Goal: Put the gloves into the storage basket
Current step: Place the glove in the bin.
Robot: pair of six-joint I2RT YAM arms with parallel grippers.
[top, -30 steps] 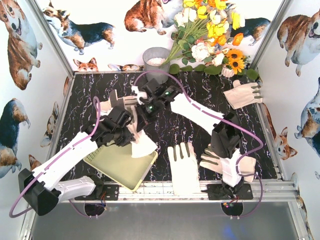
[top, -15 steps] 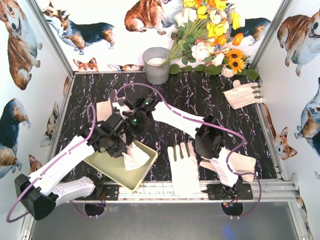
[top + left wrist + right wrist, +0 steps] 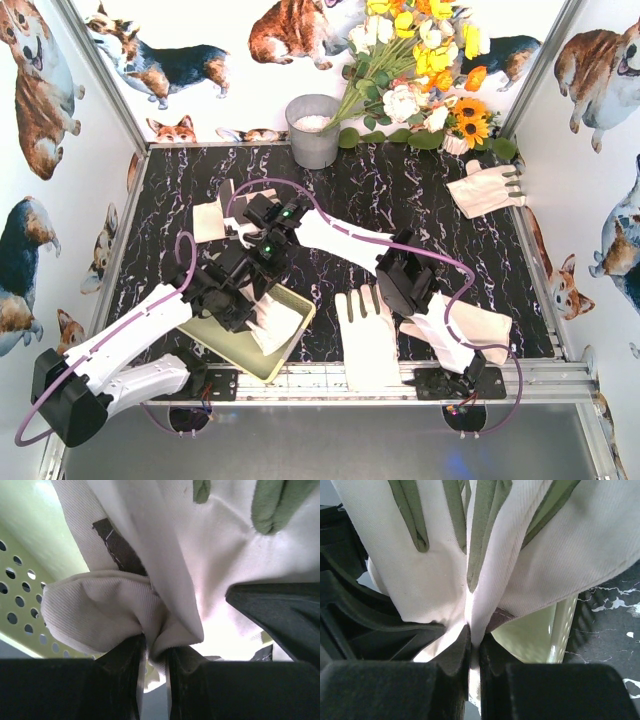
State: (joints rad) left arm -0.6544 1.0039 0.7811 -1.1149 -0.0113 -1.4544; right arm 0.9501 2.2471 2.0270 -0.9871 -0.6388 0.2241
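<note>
Both grippers hold one cream glove [image 3: 277,316] with grey-green finger strips over the pale yellow-green storage basket [image 3: 215,338] at the front left. My left gripper [image 3: 243,298] is shut on a bunched fold of the glove [image 3: 100,610]; the basket's perforated wall [image 3: 20,587] shows behind it. My right gripper [image 3: 264,246] is shut on another fold of the same glove [image 3: 435,565], with the basket floor [image 3: 540,630] just beneath. The glove's lower end hangs into the basket. Other gloves lie on the table: at the front centre [image 3: 366,336], under the right arm [image 3: 482,328], at the back right [image 3: 487,187] and at the back left [image 3: 208,221].
A grey metal bucket [image 3: 313,130] stands at the back centre beside a bunch of flowers [image 3: 420,70]. The right arm's elbow [image 3: 402,282] and purple cable stretch over the middle of the black marble table [image 3: 400,190]. Walls close in both sides.
Both grippers have moved toward the front left and down with the glove between them. The glove has gone from above the basket's far edge to hanging into the basket.
</note>
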